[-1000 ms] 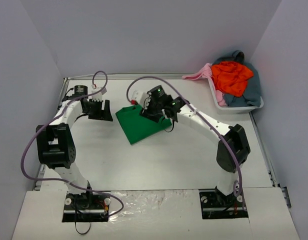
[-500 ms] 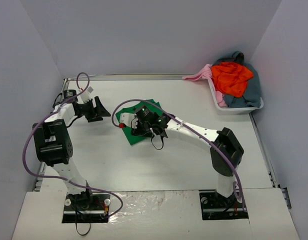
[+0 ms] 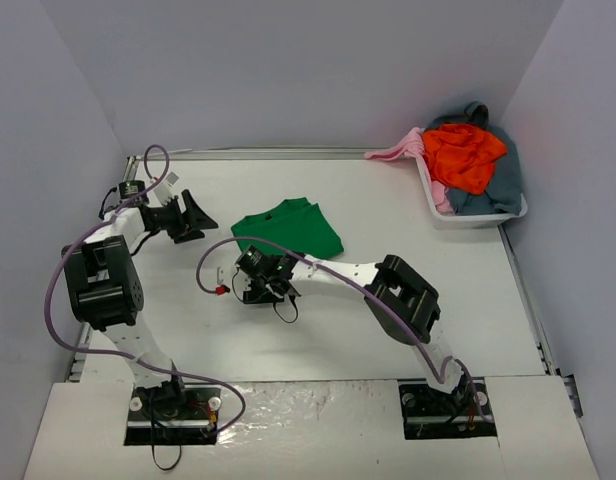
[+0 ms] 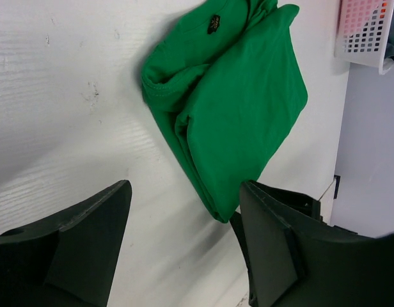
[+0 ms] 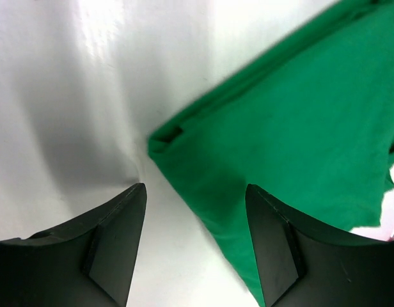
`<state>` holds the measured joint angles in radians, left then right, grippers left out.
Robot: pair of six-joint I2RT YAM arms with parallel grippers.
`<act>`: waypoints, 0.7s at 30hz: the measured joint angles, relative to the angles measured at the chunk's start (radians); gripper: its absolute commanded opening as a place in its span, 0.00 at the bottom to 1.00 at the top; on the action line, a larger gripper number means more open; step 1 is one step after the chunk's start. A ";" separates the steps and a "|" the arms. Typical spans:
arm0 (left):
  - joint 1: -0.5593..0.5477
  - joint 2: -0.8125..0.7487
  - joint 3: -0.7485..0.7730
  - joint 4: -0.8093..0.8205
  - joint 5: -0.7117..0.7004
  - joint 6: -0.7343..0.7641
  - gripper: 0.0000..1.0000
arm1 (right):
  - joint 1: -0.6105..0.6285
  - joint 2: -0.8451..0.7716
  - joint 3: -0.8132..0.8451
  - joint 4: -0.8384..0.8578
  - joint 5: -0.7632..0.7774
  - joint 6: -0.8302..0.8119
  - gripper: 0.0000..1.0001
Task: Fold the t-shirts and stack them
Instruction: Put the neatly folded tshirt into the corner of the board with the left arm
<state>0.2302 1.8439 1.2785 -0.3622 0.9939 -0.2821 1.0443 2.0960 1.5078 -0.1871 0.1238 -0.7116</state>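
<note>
In the top view the left gripper (image 3: 195, 216) sits at the left of the frame, its jaws spread and nothing between them; the folded green t-shirt (image 3: 289, 228) lies flat on the table (image 3: 328, 340) just right of it, near the middle; the right gripper (image 3: 250, 286) is low over the table below and left of the shirt, apart from it, jaws also spread and empty; in the upper right corner a white tub (image 3: 475, 217) holds a heap with an orange-red t-shirt (image 3: 466, 152) on top, a grey-blue t-shirt (image 3: 500, 185) under it and a pale pink t-shirt (image 3: 396, 151) spilling over the tub's left end.

In the left wrist view the left gripper (image 4: 184, 187) is released, both dark fingers (image 4: 88, 236) clear of the cloth; the green t-shirt (image 4: 238, 109) fills the upper middle, with a small black label (image 4: 213, 23) at its collar, its writing too small to read; the tub (image 4: 366, 29) shows at the upper right.

In the right wrist view the right gripper (image 5: 196, 188) is wide and holds nothing; the green t-shirt (image 5: 293, 121) spreads over the right of the frame, one folded corner toward the centre.
</note>
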 measured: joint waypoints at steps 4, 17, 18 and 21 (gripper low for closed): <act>0.000 0.004 0.000 -0.001 0.002 0.000 0.66 | 0.028 0.017 0.002 0.001 0.004 0.000 0.59; 0.000 0.007 -0.034 -0.005 0.003 0.002 0.66 | 0.050 0.061 0.051 0.011 0.020 0.004 0.24; 0.000 0.007 -0.037 -0.006 0.004 0.002 0.66 | 0.050 0.076 0.064 0.013 0.026 0.006 0.03; 0.000 0.008 -0.041 -0.013 0.011 0.009 0.66 | 0.050 0.115 0.095 0.023 0.059 0.014 0.00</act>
<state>0.2306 1.8515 1.2373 -0.3756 1.0054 -0.2733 1.0939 2.2112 1.6032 -0.1646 0.1829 -0.6975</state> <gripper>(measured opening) 0.662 0.025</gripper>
